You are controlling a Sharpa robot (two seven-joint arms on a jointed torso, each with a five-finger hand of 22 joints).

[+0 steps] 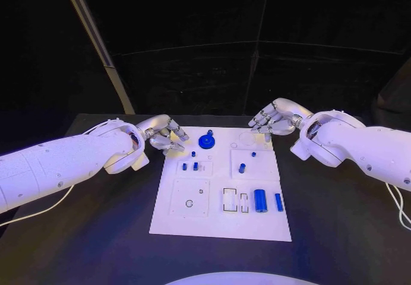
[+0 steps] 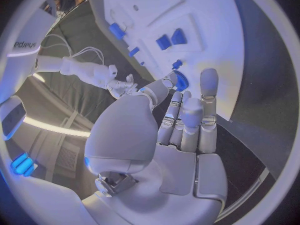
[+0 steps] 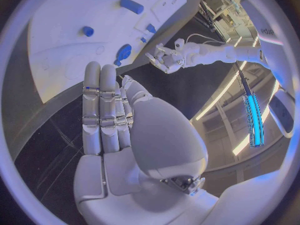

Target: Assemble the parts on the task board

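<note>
The white task board lies in the middle of the black table, with small blue parts on it: a round knob piece near its far edge and a thick blue peg toward its near right corner. The left hand and the right hand hover by the far corners, fingers loosely apart, holding nothing. The parts look small, light, hard and a bit slippery, so I think a gentle pinch round the sides of each one works best.

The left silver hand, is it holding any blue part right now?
No. The left silver hand holds nothing; its fingers extend bare beside the white task board.
</note>
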